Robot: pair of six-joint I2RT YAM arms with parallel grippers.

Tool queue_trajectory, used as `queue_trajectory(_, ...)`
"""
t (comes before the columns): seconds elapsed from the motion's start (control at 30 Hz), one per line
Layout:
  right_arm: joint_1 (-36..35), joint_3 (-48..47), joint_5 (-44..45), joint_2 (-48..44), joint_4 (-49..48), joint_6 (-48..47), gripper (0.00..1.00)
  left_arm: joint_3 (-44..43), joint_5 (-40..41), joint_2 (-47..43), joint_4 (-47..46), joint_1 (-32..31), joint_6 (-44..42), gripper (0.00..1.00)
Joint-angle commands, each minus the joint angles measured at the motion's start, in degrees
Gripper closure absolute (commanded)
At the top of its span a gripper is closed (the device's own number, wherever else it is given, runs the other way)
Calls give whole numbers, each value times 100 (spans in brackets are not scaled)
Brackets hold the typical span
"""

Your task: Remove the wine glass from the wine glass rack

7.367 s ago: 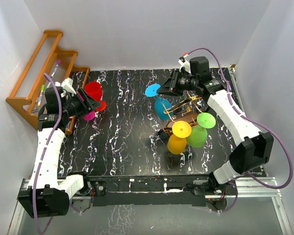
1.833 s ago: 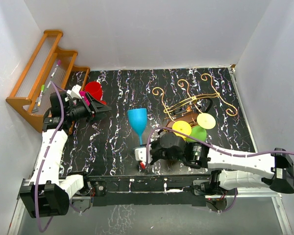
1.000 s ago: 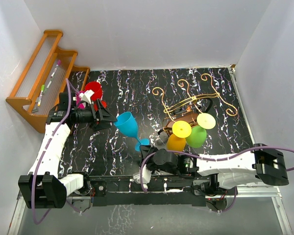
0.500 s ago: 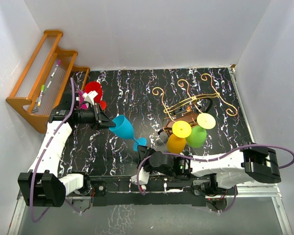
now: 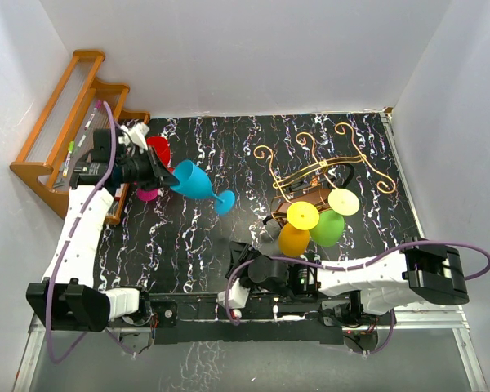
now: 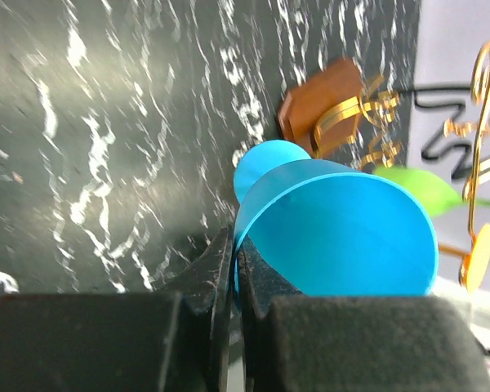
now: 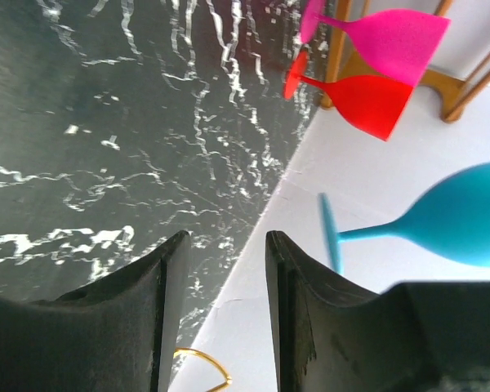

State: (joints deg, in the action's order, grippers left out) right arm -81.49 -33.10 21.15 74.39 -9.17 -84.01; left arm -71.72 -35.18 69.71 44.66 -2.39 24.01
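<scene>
Top view looks down; both wrist views share the wine glass point(image 5: 193, 180).

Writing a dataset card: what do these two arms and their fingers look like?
The left arm and right arm have white links, black joints and black wrist housings. A purple cable loops along each. Fingers are plain matte black wedges.

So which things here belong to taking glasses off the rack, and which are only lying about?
Job: wine glass rack; blue glass, pinched at its rim by the left claw; yellow glass and green glass on the rack.
Lying about: red glass; pink glass; wooden shelf with pens.
</scene>
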Motion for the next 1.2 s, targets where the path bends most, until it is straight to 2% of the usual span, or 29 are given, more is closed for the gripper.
queue_trajectory(0.0,-198,-251,55,-169,553,1003,56,-936,1548,375,31,-7,-261,100)
queue_trajectory(0.13,-391,-785,21,-69,1079,2459,56,-1664,2359,1058,-236,-48,-517,100)
queue_trajectory(0.2,-453,-879,-21,-107,1156,2859,57,-1991,2817,1523,-320,-118,-670,100)
queue_trajectory(0.4,-621,-591,14,-465,623,2974,58,-3090,3780,3158,-269,-513,-1079,100)
queue_trajectory(0.63,-664,-538,220,-637,666,3227,59,-4551,4027,4560,101,-742,-1126,100)
queue_trajectory(0.77,-674,-444,342,-725,618,3261,59,-4921,4192,4838,242,-823,-1137,100)
queue_trajectory(1.07,-683,-460,459,-768,504,3366,59,-4866,4762,5002,376,-1043,-1241,100)
queue_trajectory(1.17,-677,-460,461,-786,508,3396,59,-4844,4846,4972,376,-1062,-1248,94)
